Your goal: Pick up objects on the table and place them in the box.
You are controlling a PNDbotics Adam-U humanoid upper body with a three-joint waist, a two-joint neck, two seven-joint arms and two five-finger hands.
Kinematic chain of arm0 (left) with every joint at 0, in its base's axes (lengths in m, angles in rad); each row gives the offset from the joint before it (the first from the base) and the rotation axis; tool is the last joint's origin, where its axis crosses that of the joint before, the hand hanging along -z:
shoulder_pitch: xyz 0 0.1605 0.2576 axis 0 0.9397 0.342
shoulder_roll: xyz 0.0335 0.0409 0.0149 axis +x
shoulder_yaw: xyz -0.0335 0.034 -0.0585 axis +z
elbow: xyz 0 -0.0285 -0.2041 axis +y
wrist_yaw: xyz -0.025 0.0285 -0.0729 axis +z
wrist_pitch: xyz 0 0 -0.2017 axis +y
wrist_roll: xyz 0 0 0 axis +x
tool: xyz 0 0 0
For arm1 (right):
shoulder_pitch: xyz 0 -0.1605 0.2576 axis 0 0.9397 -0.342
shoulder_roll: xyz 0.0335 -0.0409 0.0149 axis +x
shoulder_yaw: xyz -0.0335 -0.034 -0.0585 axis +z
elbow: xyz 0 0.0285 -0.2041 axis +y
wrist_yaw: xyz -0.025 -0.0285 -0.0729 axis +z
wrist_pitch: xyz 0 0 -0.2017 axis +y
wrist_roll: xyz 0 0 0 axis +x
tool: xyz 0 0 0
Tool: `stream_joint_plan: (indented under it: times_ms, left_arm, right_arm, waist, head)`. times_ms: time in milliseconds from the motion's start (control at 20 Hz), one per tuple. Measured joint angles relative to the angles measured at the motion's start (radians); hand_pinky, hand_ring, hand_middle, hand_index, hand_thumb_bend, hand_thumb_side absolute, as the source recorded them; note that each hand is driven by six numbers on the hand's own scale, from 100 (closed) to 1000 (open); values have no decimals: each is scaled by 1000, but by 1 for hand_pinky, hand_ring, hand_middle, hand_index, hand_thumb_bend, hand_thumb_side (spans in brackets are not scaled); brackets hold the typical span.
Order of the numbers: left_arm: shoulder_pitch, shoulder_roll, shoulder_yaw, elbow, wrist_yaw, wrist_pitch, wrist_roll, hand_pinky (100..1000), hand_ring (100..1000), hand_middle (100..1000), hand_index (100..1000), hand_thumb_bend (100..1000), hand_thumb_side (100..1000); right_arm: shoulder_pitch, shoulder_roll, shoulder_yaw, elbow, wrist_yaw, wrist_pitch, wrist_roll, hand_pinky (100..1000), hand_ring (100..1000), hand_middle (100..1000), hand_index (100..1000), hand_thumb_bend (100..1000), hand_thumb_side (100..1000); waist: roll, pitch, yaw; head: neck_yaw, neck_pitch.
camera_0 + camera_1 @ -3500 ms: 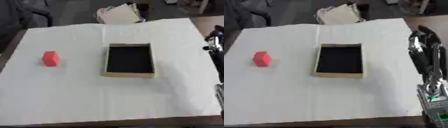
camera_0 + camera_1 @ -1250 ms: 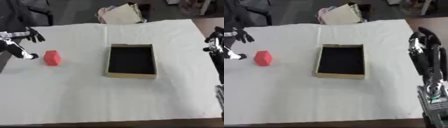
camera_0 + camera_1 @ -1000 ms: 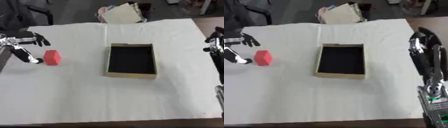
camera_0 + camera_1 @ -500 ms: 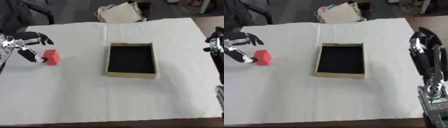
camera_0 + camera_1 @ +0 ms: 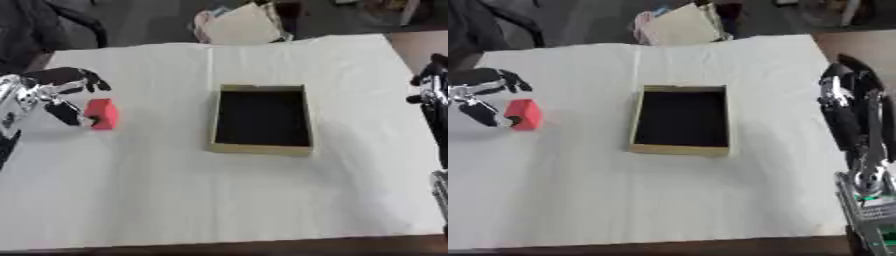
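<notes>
A small red block [image 5: 103, 113] lies on the white cloth at the left. My left hand [image 5: 54, 89] is right beside it on its left, fingers spread above the block and thumb [image 5: 66, 113] reaching down to the block's left side; the hand is open and I cannot tell whether the thumb touches the block. The shallow cardboard box [image 5: 261, 148], dark inside, sits in the middle of the table and holds nothing. My right hand [image 5: 843, 95] hangs at the table's right edge, fingers relaxed and partly curled, holding nothing.
A white cloth [image 5: 175, 190] covers the table. Beyond the far edge lies a pile of paper and bags [image 5: 241, 25]. A dark chair or garment [image 5: 35, 30] stands at the back left. The brown table edge [image 5: 420, 42] shows at the far right.
My left hand came in from the left edge and moved right to the red block, fingers now spread over it. The block, the box and my right hand have stayed put.
</notes>
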Motion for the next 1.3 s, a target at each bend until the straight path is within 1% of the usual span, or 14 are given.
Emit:
stream_joint_plan:
  times_ms: [150,350,400,500,600,850,1100,1200,1300]
  left_arm:
    - [-1,-4,0,8,-8,-2,-2,778,753,746,862,333,155]
    - [-1,-4,3,12,-14,-5,-4,762,721,696,842,313,118]
    - [-2,-4,4,12,-15,-5,-4,753,702,663,829,299,100]
    - [-3,-4,6,12,-16,-5,6,736,663,600,804,256,100]
    - [-6,-4,6,10,-19,-4,25,730,644,569,794,239,100]
    - [-22,-2,12,-18,-12,-1,66,729,634,540,785,228,100]
    - [-77,-3,9,-77,39,2,69,729,633,538,785,226,100]
    - [-111,-17,-3,-97,53,-2,57,729,633,539,785,226,100]
    - [-142,-48,-19,-113,61,-8,43,728,631,539,785,230,100]
  right_arm:
    - [0,0,0,0,-1,0,0,572,745,535,857,100,701]
    - [0,0,0,0,-2,0,0,572,745,534,857,100,702]
    - [0,0,0,0,-2,0,0,572,745,535,857,100,702]
    - [0,0,0,0,-2,0,0,572,745,535,857,100,701]
    - [0,0,0,0,-2,0,0,572,745,535,857,100,701]
    - [0,0,0,0,-2,-1,0,573,745,535,857,100,701]
    - [0,0,3,0,-2,-2,3,573,745,535,857,100,700]
    - [0,0,6,0,-2,-1,5,573,745,535,857,100,700]
    - [0,1,7,0,-2,-1,6,572,745,535,857,100,701]
  waist:
    - [0,1,-1]
    - [0,1,-1]
    - [0,1,-1]
    - [1,2,-1]
    - [1,2,-1]
    - [3,2,0]
    - [6,-2,2]
    - [5,-4,2]
    - [3,-8,0]
  head:
    - [0,0]
    - [0,0]
    - [0,0]
    - [0,0]
    - [0,-1]
    - [0,-1]
    - [-1,-1]
    - [0,-1]
    - [1,-1]
